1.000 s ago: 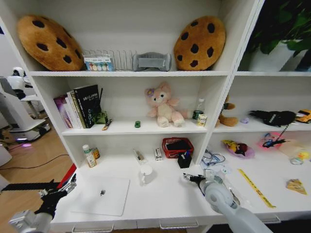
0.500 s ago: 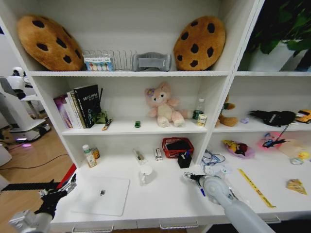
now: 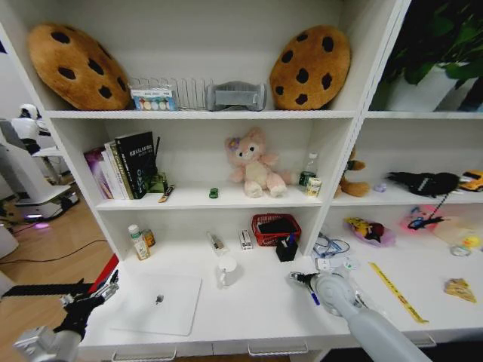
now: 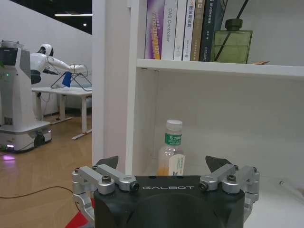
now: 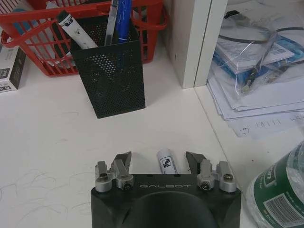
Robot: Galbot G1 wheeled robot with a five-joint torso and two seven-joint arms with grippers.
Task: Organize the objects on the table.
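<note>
The closed silver laptop (image 3: 155, 303) lies flat on the white table (image 3: 249, 313) at the front left. A tiny green toy car (image 3: 213, 193) stands on the middle shelf. My right gripper (image 5: 158, 159) hangs low over the table, open. The end of a white marker (image 5: 165, 161) lies between its fingers. Just ahead of it stands a black mesh pen holder (image 5: 111, 71) with pens in it. In the head view, a blue pen (image 3: 313, 298) lies beside my right gripper (image 3: 296, 278). My left gripper (image 3: 94, 294) waits open off the table's left end.
A red basket (image 5: 42, 28) stands behind the pen holder against the shelf upright. Bagged papers and cables (image 5: 256, 90) and a green-labelled bottle (image 5: 280, 199) lie close to my right wrist. A small bottle (image 4: 172, 153) and a white cup (image 3: 226, 270) also stand on the table.
My right arm has shifted slightly, uncovering the blue pen beside it. The left arm has not moved.
</note>
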